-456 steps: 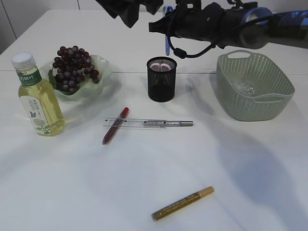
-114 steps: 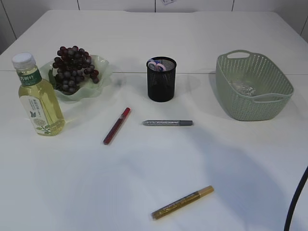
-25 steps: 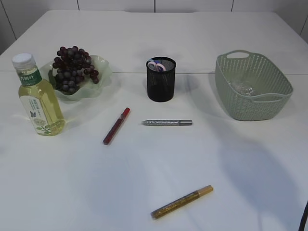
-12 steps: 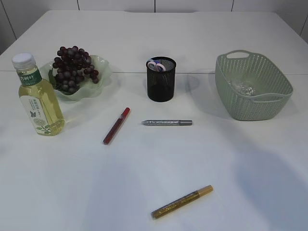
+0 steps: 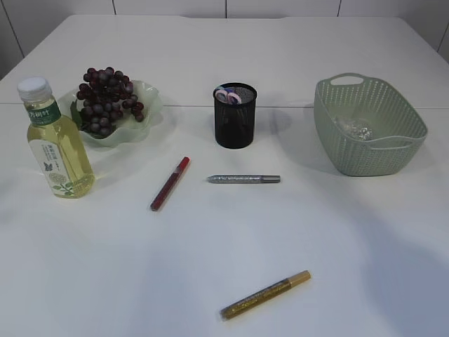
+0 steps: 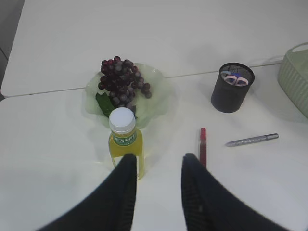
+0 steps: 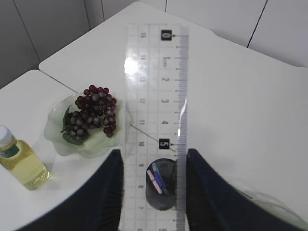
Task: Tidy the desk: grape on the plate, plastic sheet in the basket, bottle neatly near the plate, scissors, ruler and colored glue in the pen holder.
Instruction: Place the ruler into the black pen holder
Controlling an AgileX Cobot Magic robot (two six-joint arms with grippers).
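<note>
Tabletop, white, seen from the front.

Plate, pale green, wavy rim, toward the far-left corner; it held the grapes, a dark red bunch.

Bottle, yellow liquid, white cap, upright near the left edge, just in front of the plate and apart from it.

Pen holder, black mesh, upright at the middle of the far half; scissors stood inside, pink and purple handles showing above the rim.

Basket, grey-green, by the right edge; a crumpled clear plastic sheet lay on its bottom.

Red glue, flat on the tabletop, in front and to the left of the holder, slanted. Silver glue, flat, just in front of the holder, roughly parallel to the front edge. Gold glue, flat near the front edge, well apart from the other two.

Ruler, clear plastic, pinched between the right fingers; in the right wrist view it stood lengthwise above the holder, away from the tabletop.

Left fingers, spread and holding nothing, in the air over the tabletop on the near side of the bottle.
</note>
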